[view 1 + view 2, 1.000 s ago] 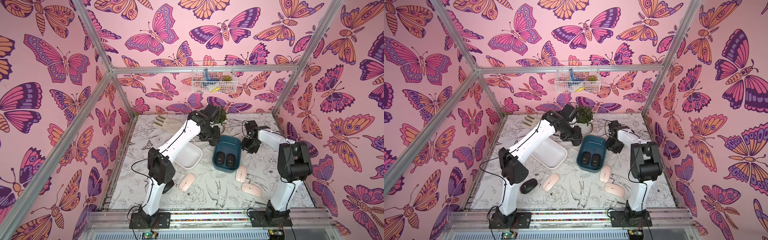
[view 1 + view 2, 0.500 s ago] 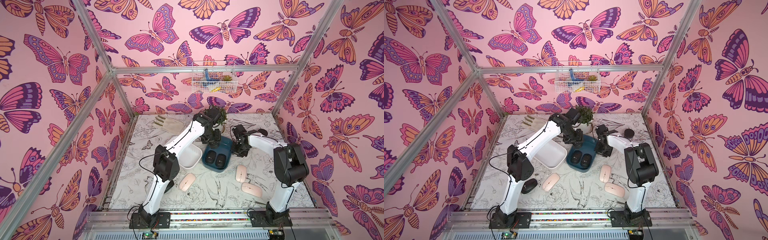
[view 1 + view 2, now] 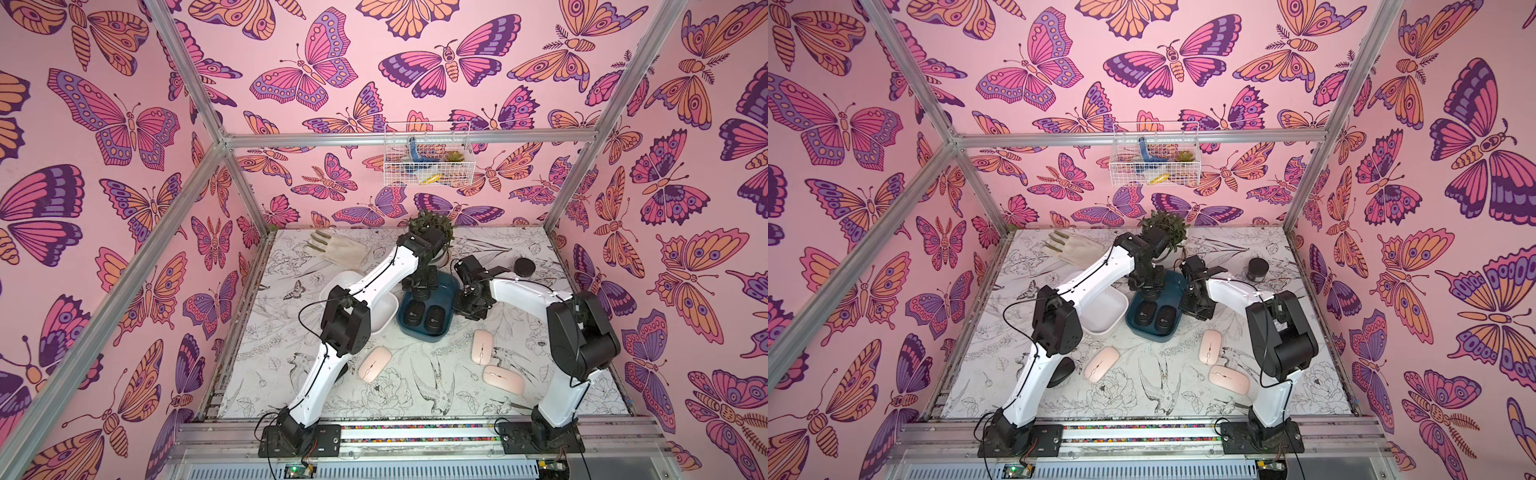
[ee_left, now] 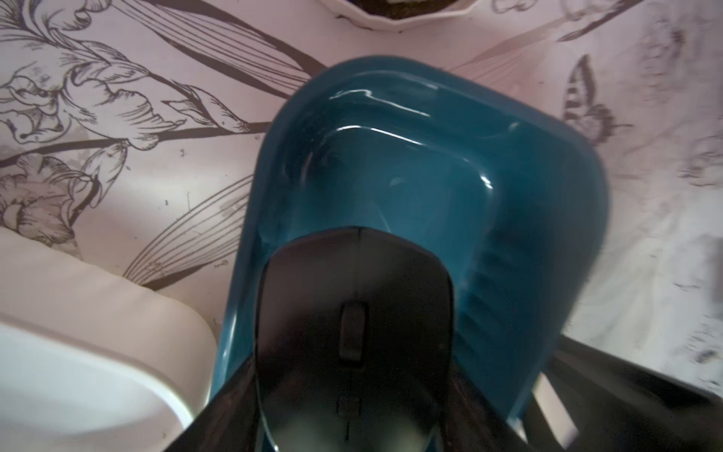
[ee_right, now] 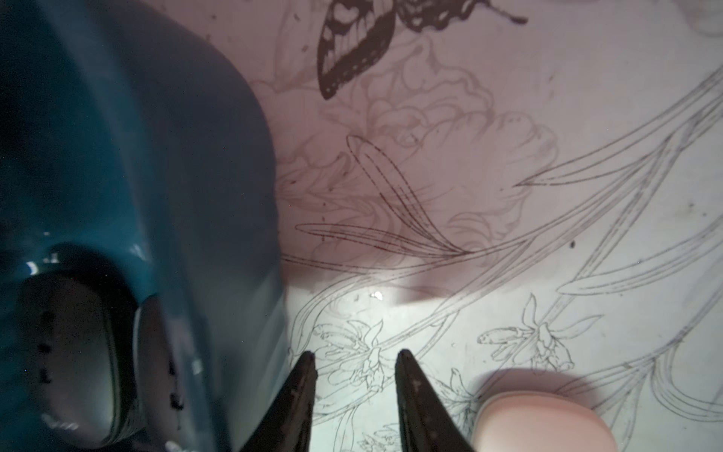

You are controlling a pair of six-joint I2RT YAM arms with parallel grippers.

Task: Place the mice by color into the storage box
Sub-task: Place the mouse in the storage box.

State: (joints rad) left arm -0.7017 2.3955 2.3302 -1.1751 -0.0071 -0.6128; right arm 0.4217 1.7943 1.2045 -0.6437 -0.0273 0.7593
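Black mouse (image 4: 352, 274), a glossy rounded oval with a centre scroll wheel, is gripped by left pincer (image 4: 354, 375) over teal storage box (image 4: 391, 129). Two black mice (image 3: 414, 312) are seen side by side inside. Right pincer (image 5: 354, 360) is parted and empty, just beside the box. Three flat pink mice (image 3: 374, 364) are spread on counter (image 3: 415, 395).

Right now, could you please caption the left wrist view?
A black mouse in the left jaws over the teal box, white box alongside.

walls (image 3: 124, 124): pink, purple-orange butterfly print
tabletop sheet (image 3: 415, 399): white, black line-drawn flowers, birds
rounded plastic box (image 3: 451, 286): teal
shallow plastic tray (image 3: 384, 312): white
oval plastic mice (image 3: 415, 312): black
flat plastic mice (image 3: 374, 363): pale pink
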